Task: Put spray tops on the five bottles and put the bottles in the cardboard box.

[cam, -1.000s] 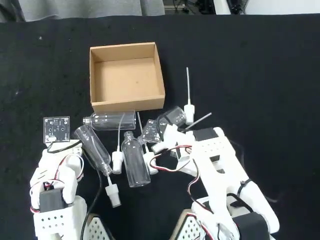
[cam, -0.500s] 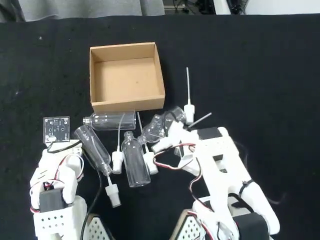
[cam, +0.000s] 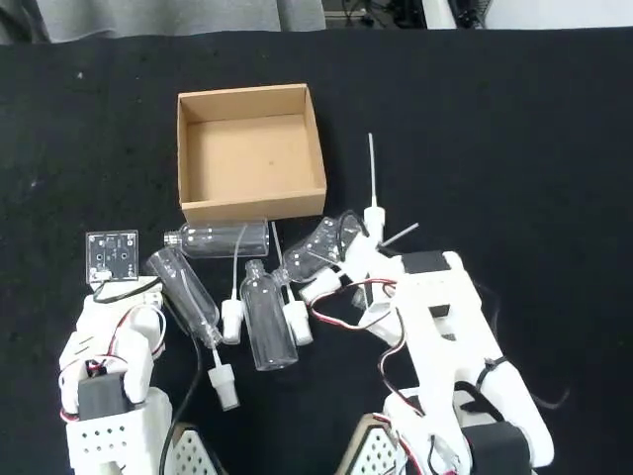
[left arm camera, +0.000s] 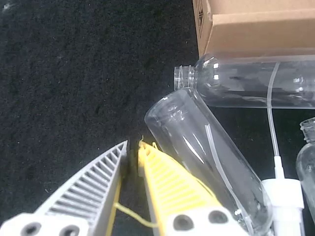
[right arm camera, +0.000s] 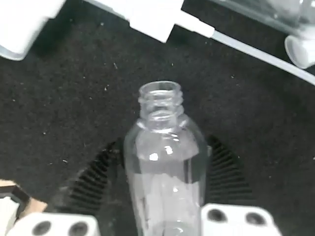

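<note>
The right tool (right arm camera: 165, 147) grips an uncapped clear bottle (right arm camera: 162, 118) between its black fingers, with the neck pointing away from the tool, above the black counter (right arm camera: 74, 98). The left tool (left arm camera: 133, 146) is closed on nothing. A lying bottle (left arm camera: 206, 152) rests just beside its yellow finger, and the cardboard box (left arm camera: 256, 24) stands beyond.

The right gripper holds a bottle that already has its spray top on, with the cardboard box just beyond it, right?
Not quite. The bottle in the right gripper has no spray top: the right wrist view shows its threaded neck open. The gripper does hold the bottle, but the box sits farther off, not just beyond it.
</note>
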Tool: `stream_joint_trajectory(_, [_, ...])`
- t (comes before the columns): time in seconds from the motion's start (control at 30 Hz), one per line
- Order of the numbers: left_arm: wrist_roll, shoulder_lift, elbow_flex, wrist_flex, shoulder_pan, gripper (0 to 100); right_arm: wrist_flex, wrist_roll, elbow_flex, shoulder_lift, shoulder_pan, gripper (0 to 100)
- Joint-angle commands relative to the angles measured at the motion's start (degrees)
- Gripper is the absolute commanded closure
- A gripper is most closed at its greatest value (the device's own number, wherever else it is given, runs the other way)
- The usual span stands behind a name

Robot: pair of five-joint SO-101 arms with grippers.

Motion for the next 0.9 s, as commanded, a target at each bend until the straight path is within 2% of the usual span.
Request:
stream_joint_trajectory(0.0, [-0.35,-0.26,-0.57,-1.14,-0.22,97,2.37,-0.53,-1.71,-0.22,0.97,88.1])
stream_joint_trajectory(0.5, [-0.35,-0.26,-0.57,-1.14,-0.22,97,18.55,-0.79,-12.97,-0.31,1.32,88.5])
stream_joint_trajectory(0.87, [-0.35,-0.26,-0.66,-1.14,-0.22,97,24.88,-10.64,-25.36,-0.31,0.88,88.5])
